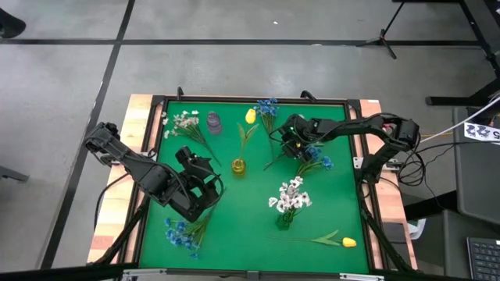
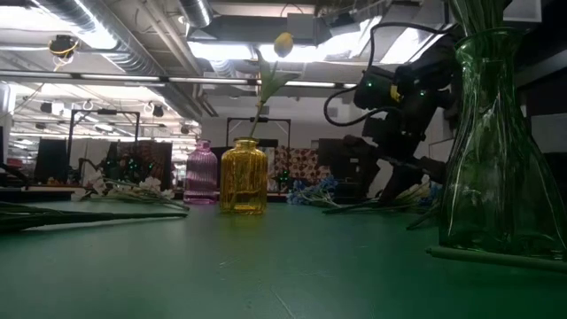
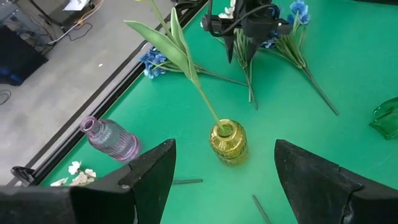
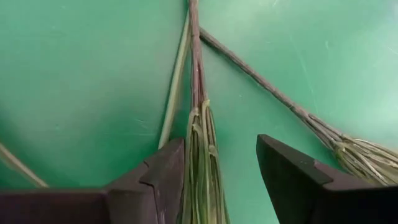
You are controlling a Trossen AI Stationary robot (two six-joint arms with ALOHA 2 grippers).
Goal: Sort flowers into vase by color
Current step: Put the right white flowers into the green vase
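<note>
My right hand (image 4: 217, 177) sits spread over blue flower stems (image 4: 200, 143) on the tabletop (image 1: 234, 234); my left hand (image 3: 224, 180), also released, faces the yellow vase (image 3: 228, 142) holding 1 tulip (image 1: 250, 116).

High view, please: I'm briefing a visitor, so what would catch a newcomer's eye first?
The bright green table mat strewn with flower sprigs, and mid-table the small yellow glass vase holding one yellow tulip. Nearby, the right gripper hangs open over loose blue-blossom sprigs, while a clear green glass vase holds white blossoms.
</note>
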